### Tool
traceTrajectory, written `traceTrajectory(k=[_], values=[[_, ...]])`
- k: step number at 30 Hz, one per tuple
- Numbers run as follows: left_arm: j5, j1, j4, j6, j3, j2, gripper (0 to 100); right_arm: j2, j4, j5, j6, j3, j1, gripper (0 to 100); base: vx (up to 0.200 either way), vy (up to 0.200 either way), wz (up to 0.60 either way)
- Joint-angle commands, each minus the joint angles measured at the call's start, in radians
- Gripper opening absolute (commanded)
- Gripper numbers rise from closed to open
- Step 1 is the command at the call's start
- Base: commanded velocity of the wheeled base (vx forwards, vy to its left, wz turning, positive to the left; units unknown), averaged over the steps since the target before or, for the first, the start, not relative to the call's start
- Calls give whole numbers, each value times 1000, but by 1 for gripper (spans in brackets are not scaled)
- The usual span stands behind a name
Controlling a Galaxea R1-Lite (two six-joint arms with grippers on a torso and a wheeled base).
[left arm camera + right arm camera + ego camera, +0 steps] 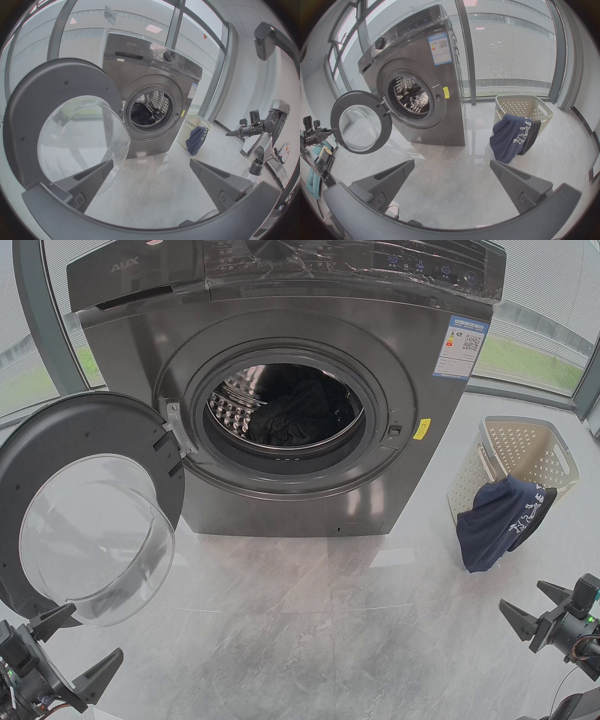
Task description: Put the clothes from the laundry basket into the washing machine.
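The floor [294, 621] is pale grey polished tile, and tall windows [544, 309] stand behind the work area. A dark grey front-loading washing machine [406, 359] stands on the floor, its top panel covered in clear film. Its round door [75, 424] is swung fully open toward the robot's left, hinged at the left edge of the porthole, with the clear glass bowl facing outward. Inside the drum [234, 405], dark clothes [300, 415] lie in a heap at the bottom. The laundry basket [524, 422], a beige perforated plastic type, stands on the floor to the right of the machine, apart from it. A navy garment [494, 521] with white print hangs over the basket's near rim and down its outer wall; a black piece [542, 505] lies just beside it on the same rim. The left gripper [94, 632] is positioned low, just in front of the open door, with jaws spread wide and nothing between them. The right gripper [521, 594] is positioned low and near the basket, short of the navy garment, with jaws likewise spread wide and holding nothing.
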Motion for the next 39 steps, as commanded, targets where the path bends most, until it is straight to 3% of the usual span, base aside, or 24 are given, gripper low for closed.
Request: traceTrajectory(k=[1,9,13,18,21,24,29,30,34,39], values=[[-16,169,263,-8,37,-381,100,-479,325,-12,-16,17,-98,100,0,0,0],[-83,277,385,-34,47,-516,100,-805,571,4,-32,17,-227,100,0,-100,0],[-82,314,418,-34,47,-523,100,-934,716,23,-29,14,-246,100,0,-100,0],[-90,403,430,-11,47,-521,100,-930,707,10,-30,16,-252,100,0,0,0],[-123,497,436,31,47,-530,100,-930,700,-36,-32,16,-255,100,0,0,0],[-186,563,437,35,47,-587,100,-930,700,-87,-32,16,-255,100,0,0,0],[-185,564,444,68,47,-590,100,-929,701,-99,-65,16,-284,100,0,0,0],[-172,560,467,86,47,-602,100,-927,700,-95,-70,16,-284,100,0,0,0],[-146,550,506,55,42,-615,100,-927,700,-107,-68,16,-285,100,0,0,0],[-146,550,497,58,47,-616,100,-926,701,-121,-82,16,-351,100,0,0,0]])
